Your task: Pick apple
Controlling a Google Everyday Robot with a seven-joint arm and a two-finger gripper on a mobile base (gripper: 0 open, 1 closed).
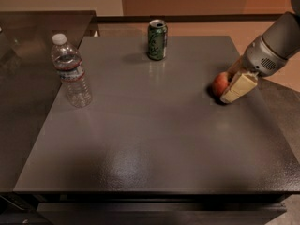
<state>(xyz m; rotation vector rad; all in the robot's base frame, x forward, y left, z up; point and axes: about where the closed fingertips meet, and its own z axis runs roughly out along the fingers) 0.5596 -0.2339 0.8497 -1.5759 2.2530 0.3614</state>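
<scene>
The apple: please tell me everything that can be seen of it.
The apple is small, round and reddish, with smooth skin. It sits on the dark table, near the right edge as seen. The cream end effector covers its right side and seems to touch it.

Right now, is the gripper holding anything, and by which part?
Cannot be told. The gripper is against the right side of the small round red apple on the grey table, but no grip shows.
</scene>
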